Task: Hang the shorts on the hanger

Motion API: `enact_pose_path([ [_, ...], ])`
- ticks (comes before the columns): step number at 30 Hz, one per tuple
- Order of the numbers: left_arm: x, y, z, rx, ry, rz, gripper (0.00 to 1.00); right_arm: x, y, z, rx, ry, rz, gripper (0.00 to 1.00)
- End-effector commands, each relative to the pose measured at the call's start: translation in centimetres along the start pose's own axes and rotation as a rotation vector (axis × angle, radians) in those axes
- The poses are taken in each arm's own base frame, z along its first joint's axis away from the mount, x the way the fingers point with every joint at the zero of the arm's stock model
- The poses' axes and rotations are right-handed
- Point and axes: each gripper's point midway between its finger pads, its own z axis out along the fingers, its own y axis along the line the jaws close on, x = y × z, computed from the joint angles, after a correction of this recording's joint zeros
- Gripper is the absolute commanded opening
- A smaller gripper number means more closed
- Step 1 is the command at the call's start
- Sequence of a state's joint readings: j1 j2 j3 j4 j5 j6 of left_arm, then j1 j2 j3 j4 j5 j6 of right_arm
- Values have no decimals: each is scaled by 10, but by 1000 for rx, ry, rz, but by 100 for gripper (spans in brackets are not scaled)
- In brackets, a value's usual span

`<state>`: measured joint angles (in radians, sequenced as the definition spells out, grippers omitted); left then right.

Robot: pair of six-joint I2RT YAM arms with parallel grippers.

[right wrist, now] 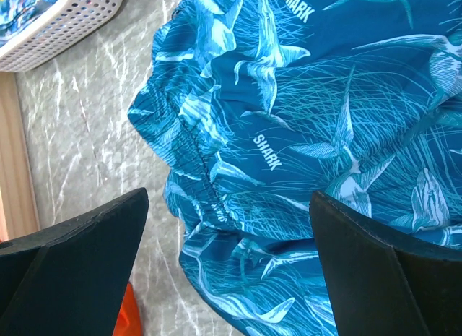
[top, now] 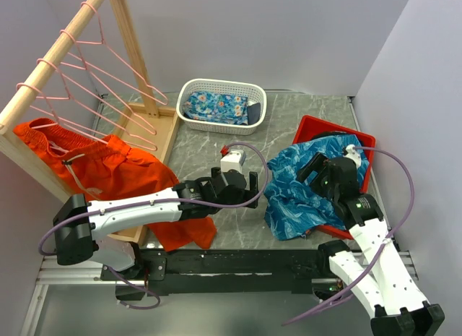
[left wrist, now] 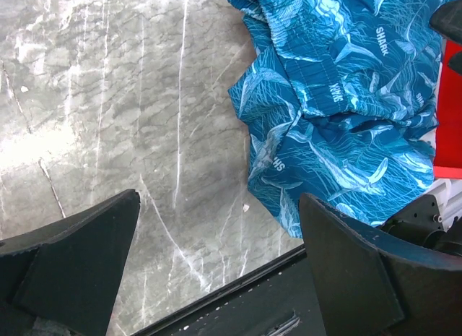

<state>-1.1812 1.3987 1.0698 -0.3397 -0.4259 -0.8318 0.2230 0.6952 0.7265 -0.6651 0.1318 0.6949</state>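
The blue shorts [top: 299, 188] with a turquoise print lie crumpled, half in a red tray [top: 316, 126] and half on the grey table. In the left wrist view the shorts [left wrist: 339, 97] fill the upper right, and my left gripper [left wrist: 216, 274] stands open over bare table just left of their edge. My right gripper [right wrist: 231, 274] hovers open right above the shorts [right wrist: 289, 134], near the gathered waistband. In the top view the left gripper [top: 251, 188] is left of the cloth and the right gripper [top: 315, 171] is over it. Several pink wire hangers [top: 108, 83] hang on the rack at the far left.
A wooden rack pole [top: 54, 58] slants across the upper left, with orange shorts [top: 108, 170] draped below it. A white basket [top: 216, 87] holding a floral blue cloth stands at the back. A small white block [top: 232, 161] sits beside the left wrist.
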Motion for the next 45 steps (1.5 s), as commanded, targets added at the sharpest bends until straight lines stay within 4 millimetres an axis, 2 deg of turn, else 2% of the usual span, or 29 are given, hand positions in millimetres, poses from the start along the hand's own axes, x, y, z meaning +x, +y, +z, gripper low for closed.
enact_pose_path([
  [1, -10, -2, -6, 6, -26, 5, 96, -8, 1, 3, 4, -44, 11, 100],
  [8, -10, -6, -13, 26, -1, 13, 97, -9, -2, 11, 40, -47, 36, 100],
  [15, -15, -10, -18, 35, -2, -2, 97, -1, -9, 31, 99, -14, 57, 100],
  [20, -24, -7, -24, 19, -27, -11, 96, 2, -6, 44, 107, 16, 75, 98],
  [23, -26, -5, -27, 10, -29, -12, 96, 6, -7, 51, 118, 29, 83, 95],
  [29, -22, 2, -27, -14, -26, -10, 96, 9, -7, 56, 116, 32, 92, 79],
  [30, -24, 2, -27, -16, -32, -14, 96, 8, -6, 54, 113, 33, 87, 76],
  [33, -24, 6, -27, -36, -34, -17, 97, -3, 7, 42, 79, -7, 37, 76],
  [35, -25, 9, -27, -50, -38, -26, 96, -4, 32, 33, 11, -20, -48, 76],
  [36, -25, 8, -28, -49, -39, -31, 97, -8, 36, 32, 24, -37, -74, 76],
  [37, -24, 8, -28, -45, -35, -34, 96, -3, 38, 32, 37, -17, -127, 76],
  [38, -25, 8, -29, -44, -36, -40, 96, -1, 51, 36, 43, 4, -174, 76],
  [39, -26, 8, -30, -42, -38, -45, 96, 2, 57, 39, 53, 19, -216, 75],
  [40, -26, 9, -30, -44, -38, -49, 97, 4, 52, 42, 108, 29, -275, 75],
  [41, -27, 8, -31, -42, -37, -55, 96, 10, 65, 48, 131, 50, -336, 75],
  [43, -28, 9, -32, -42, -38, -61, 96, 7, 56, 52, 251, 36, -417, 75],
  [44, -28, 9, -33, -42, -36, -60, 97, 11, 66, 58, 272, 51, -463, 75],
  [45, -29, 10, -34, -44, -38, -61, 96, 12, 67, 60, 293, 53, -487, 75],
])
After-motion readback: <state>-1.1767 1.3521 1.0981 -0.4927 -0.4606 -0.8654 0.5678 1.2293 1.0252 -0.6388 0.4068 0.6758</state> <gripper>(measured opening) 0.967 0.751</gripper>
